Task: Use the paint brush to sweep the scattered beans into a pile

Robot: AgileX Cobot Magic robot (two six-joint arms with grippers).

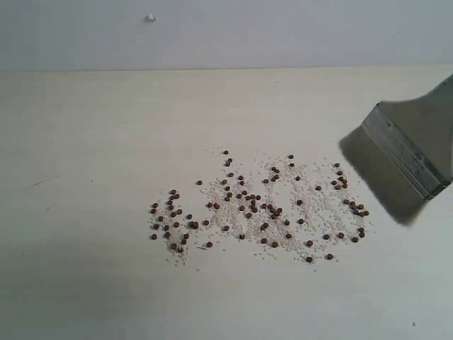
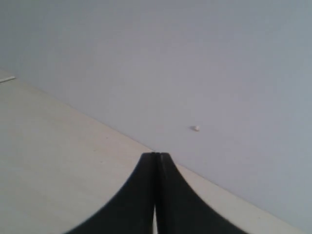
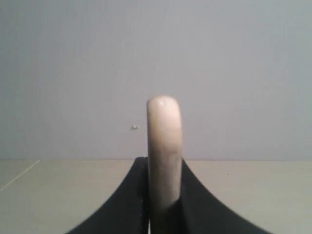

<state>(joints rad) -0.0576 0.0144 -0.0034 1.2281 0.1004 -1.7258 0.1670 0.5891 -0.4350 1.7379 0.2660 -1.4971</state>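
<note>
Dozens of beans (image 1: 258, 212) lie spread on the pale table (image 1: 106, 177), too many and too small for us to count exactly. They are tiny dark reddish-brown pellets, mixed into a scatter of finer whitish crumbs (image 1: 311, 205).

We see one paint brush (image 1: 407, 152). The right gripper (image 3: 164, 163) holds it, with its jaws closed narrowly on the cream handle, one black finger (image 3: 129, 195) on each side. The handle's rounded end stands up beyond the fingertips. The silver ferrule and the dark bristles reach out from that gripper towards the beans. The bristle edge is near the closest pellets but does not touch them, and we cannot tell whether it touches the table.

The whole scatter lies beyond the brush's bristle end, away from the right gripper. Nothing stands between the brush and the beans.

We see the left gripper (image 2: 156, 158) with its jaws pressed together and nothing between them. Ahead of it are only bare table and a plain grey wall (image 1: 283, 28). One small white speck (image 1: 151, 18) sits on that wall, beyond both grippers.
</note>
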